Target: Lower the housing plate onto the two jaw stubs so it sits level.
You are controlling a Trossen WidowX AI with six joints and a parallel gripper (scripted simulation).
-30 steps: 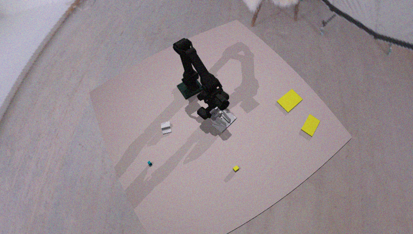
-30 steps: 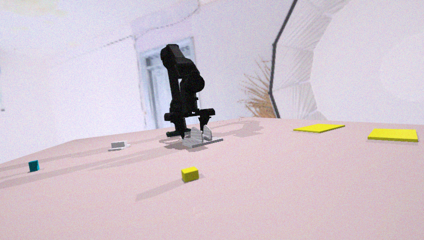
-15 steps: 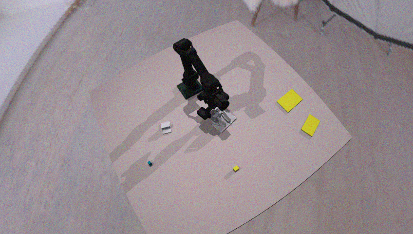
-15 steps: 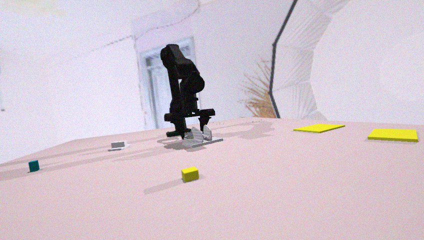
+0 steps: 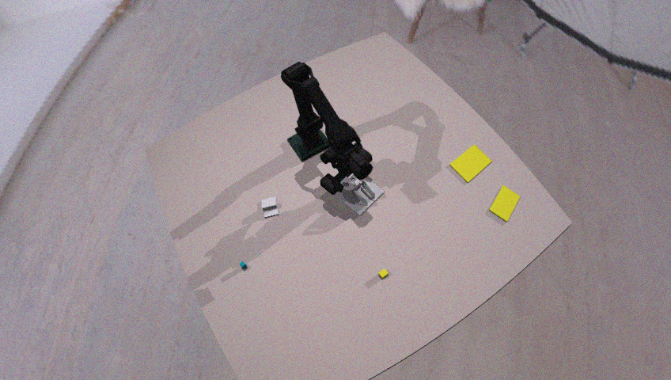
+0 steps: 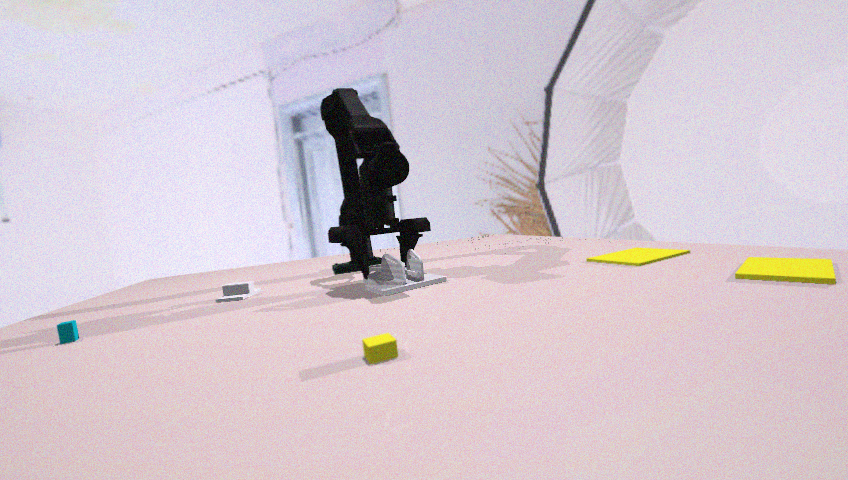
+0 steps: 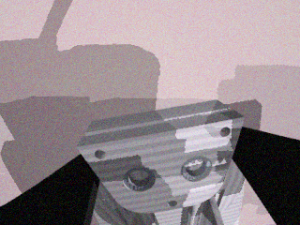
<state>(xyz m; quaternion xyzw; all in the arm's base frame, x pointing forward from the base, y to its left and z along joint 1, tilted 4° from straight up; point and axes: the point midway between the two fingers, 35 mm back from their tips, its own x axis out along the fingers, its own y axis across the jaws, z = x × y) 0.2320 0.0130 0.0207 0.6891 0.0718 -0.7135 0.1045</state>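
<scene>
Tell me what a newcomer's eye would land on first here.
Probably the black arm, bent over the middle of the table, its tool shut on a grey plate above a pale base. Next, likely the two flat yellow panels lying toward the right in the top view, and the small yellow block standing alone nearest the exterior camera.
</scene>
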